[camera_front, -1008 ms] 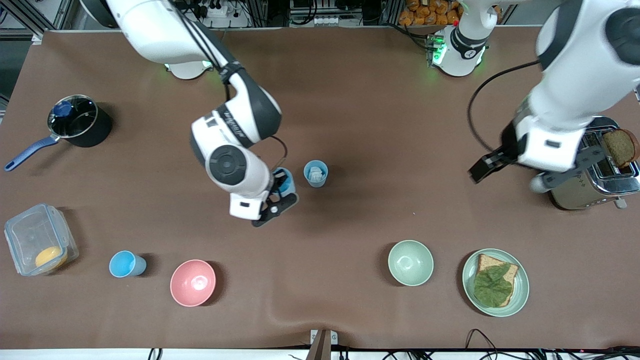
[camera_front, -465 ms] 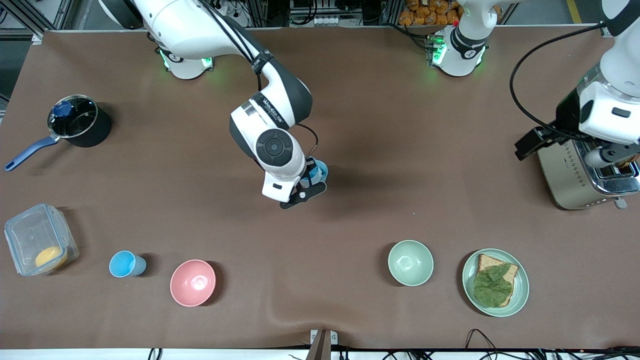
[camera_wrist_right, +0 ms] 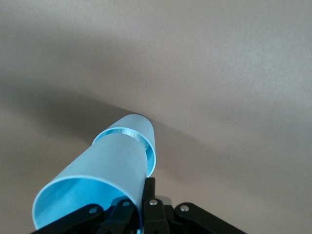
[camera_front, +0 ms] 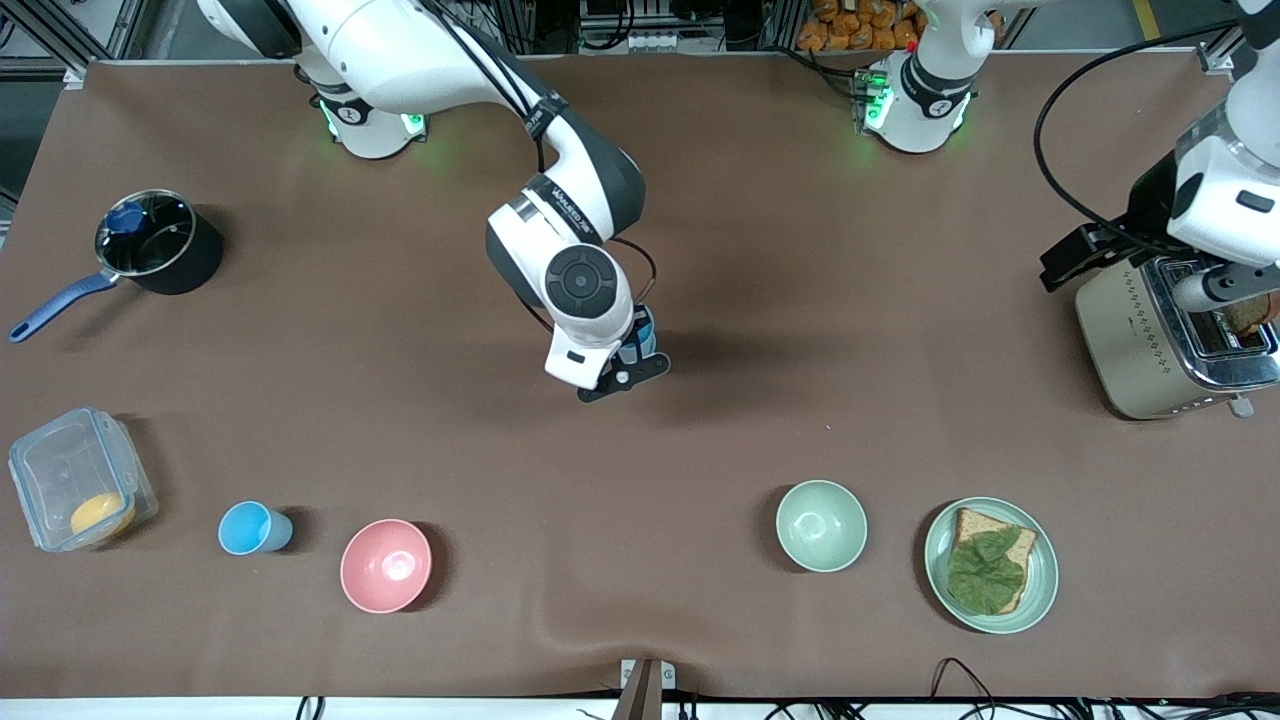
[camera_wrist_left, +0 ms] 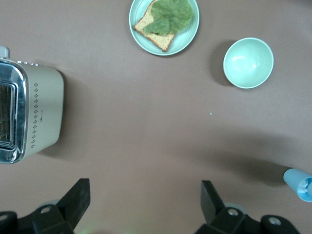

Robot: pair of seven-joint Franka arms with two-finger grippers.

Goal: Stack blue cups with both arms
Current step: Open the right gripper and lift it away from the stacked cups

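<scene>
My right gripper (camera_front: 628, 362) is shut on the wall of a light-blue cup (camera_wrist_right: 97, 180) over the middle of the table. The held cup is tilted, and its narrow end sits in the mouth of a second blue cup (camera_wrist_right: 146, 136) standing on the table. In the front view the right hand hides most of both cups, and only a blue sliver (camera_front: 645, 338) shows. A third blue cup (camera_front: 250, 528) stands beside the pink bowl (camera_front: 386, 565) at the right arm's end. My left gripper (camera_wrist_left: 144, 197) hangs open and empty beside the toaster (camera_front: 1170, 340).
A black pot with a blue handle (camera_front: 155, 245) and a clear box holding something orange (camera_front: 75, 480) are at the right arm's end. A pale green bowl (camera_front: 821, 525) and a plate with bread and lettuce (camera_front: 990, 565) sit toward the left arm's end, near the front camera.
My right arm carried its cup sideways toward the left arm's end until it came over the standing cup. My left arm drew back to the toaster at its own end.
</scene>
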